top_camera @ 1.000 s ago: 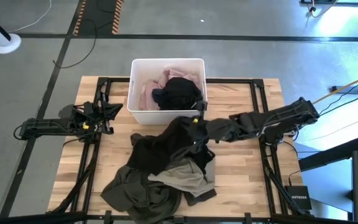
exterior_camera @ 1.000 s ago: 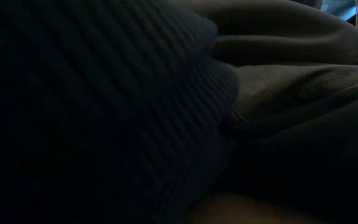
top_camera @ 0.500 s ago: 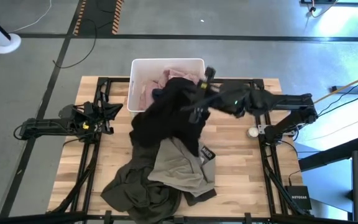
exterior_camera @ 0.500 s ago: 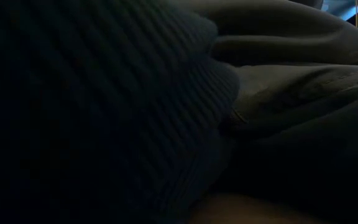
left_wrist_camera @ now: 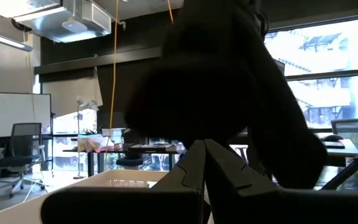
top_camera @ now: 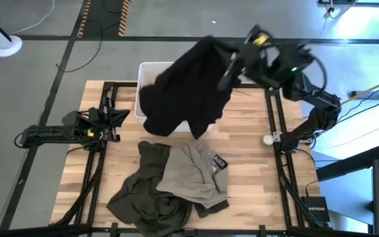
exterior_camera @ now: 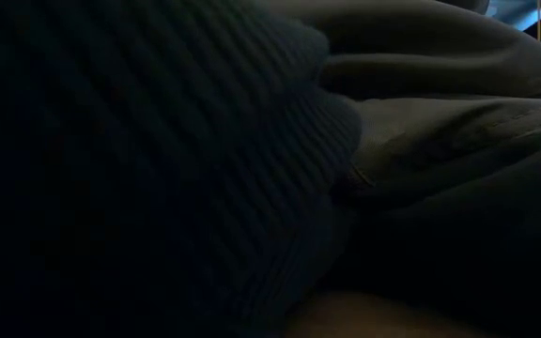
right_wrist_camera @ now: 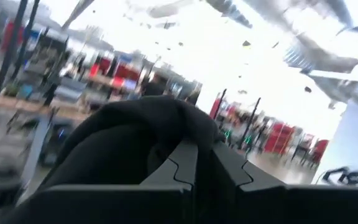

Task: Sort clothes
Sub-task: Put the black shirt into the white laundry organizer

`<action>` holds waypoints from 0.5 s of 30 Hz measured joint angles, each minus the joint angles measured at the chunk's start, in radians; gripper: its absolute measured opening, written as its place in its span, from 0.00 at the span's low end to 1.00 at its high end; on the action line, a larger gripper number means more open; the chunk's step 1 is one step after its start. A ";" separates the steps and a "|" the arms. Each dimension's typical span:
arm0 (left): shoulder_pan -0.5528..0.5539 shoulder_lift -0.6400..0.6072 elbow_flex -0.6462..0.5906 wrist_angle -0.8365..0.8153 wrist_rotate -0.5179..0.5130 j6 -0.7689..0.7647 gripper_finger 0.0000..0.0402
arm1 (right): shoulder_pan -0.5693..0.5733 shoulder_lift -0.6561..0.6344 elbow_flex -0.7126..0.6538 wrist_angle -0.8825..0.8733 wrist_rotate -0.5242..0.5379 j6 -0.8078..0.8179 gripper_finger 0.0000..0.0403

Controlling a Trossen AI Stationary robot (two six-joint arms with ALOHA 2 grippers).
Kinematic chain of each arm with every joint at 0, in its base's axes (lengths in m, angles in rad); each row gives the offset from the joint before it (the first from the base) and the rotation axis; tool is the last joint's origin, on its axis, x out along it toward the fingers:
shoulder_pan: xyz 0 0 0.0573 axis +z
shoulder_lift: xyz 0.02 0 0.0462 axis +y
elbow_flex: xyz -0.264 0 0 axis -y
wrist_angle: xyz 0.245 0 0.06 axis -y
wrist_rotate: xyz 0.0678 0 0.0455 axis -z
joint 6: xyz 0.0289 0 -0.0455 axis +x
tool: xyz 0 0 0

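I've got the black garment (top_camera: 183,92) hanging in the air from the right gripper (top_camera: 232,62), raised high over the far side of the counter (top_camera: 249,151); the cloth drapes down across the white bin (top_camera: 155,68) and hides most of it. The right wrist view shows the fingers (right_wrist_camera: 182,163) closed w/ dark fabric bunched between them, so the grip looks firm.

Still on the counter, near edge: the dark olive-green garment (top_camera: 147,194) & the beige-khaki one (top_camera: 189,174), overlapping in one heap. So by my read, abt two pieces left to move, plus this black one not yet released. What's already in the bin I can't tell, the hanging cloth covers it. No pink or navy piece visible from above.

Low view is blocked by dark fabric (exterior_camera: 205,169) right against the lens, no use there.

Left gripper (top_camera: 114,118) waits at the counter's left side, near the bin's corner; fingers (left_wrist_camera: 225,165) look pinched together, holding nothing.

I'd judge the task roughly midway.
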 joint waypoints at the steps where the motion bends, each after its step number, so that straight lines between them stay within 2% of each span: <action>1: 0.000 0.000 0.000 0.000 0.000 0.000 0.00 | -0.011 0.000 0.011 0.022 -0.006 -0.004 0.07; 9: 0.000 0.000 0.000 0.000 0.000 0.001 0.00 | -0.094 0.000 0.046 0.184 -0.070 -0.005 0.07; 15: 0.000 0.000 0.000 0.000 0.000 0.012 0.00 | -0.137 0.023 0.046 0.238 -0.087 -0.001 0.07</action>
